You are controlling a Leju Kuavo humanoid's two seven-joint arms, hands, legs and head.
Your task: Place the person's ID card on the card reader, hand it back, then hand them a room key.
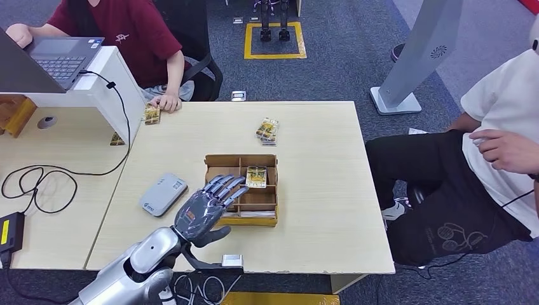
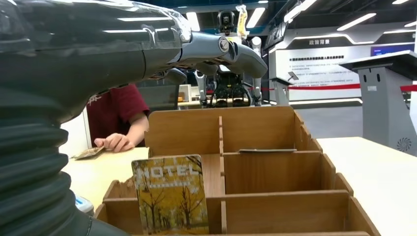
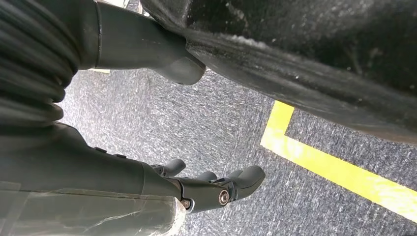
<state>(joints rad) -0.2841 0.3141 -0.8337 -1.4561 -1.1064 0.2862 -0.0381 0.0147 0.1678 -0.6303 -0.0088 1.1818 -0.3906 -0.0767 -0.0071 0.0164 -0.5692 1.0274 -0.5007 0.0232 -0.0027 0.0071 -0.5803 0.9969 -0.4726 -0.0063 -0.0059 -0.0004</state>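
Observation:
My left hand (image 1: 206, 206) hovers over the near left part of a wooden divided box (image 1: 240, 159), fingers spread and holding nothing. A yellow hotel key card (image 1: 256, 176) lies in the far right compartment just beyond my fingertips. In the left wrist view a HOTEL card (image 2: 169, 194) stands upright in the box (image 2: 275, 128), below my outstretched fingers (image 2: 221, 46). The grey card reader (image 1: 163, 194) lies left of the box. A person in red rests a hand on a card (image 1: 151, 114) at the table's far left corner. My right hand (image 3: 211, 187) hangs over the floor, holding nothing.
More cards (image 1: 267, 130) lie on the table beyond the box. A laptop (image 1: 57, 57) sits on a raised white counter at the left, with cables (image 1: 38, 187) trailing below. A person in white (image 1: 502, 146) sits at the right.

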